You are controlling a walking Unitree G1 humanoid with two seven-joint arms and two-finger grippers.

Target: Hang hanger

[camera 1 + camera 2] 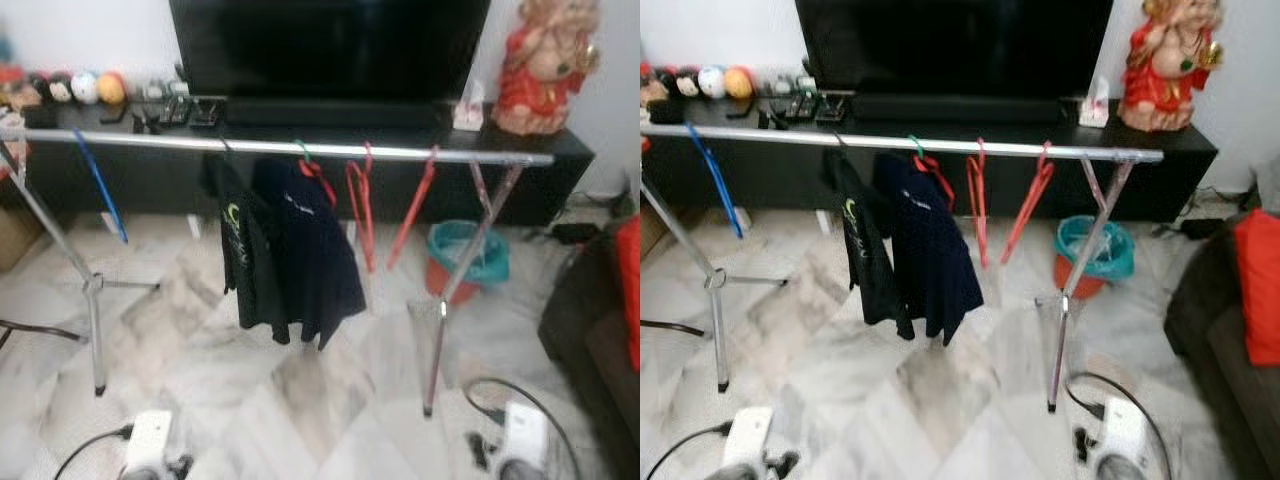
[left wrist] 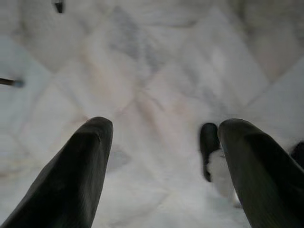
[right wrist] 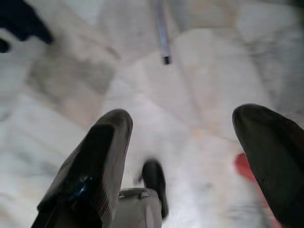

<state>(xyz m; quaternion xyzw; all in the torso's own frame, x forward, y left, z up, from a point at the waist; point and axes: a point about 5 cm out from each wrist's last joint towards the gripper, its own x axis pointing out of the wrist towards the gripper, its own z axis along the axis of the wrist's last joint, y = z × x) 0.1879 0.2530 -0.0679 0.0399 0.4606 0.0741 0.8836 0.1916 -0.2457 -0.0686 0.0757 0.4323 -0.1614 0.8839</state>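
Both pincers hang low with fingers spread and nothing held: left gripper [image 2: 161,171] and right gripper [image 3: 183,161] point at the marble floor [image 1: 300,400]; the red hangers [image 1: 362,205] hang well ahead and above, near the rail's [image 1: 300,150] right end, long axes dropping steeply; I judge the right arm nearer; the right wrist view catches a rack foot [image 3: 164,57].

No readable text, pale green print on the black shirt [image 1: 240,250] too blurred to read
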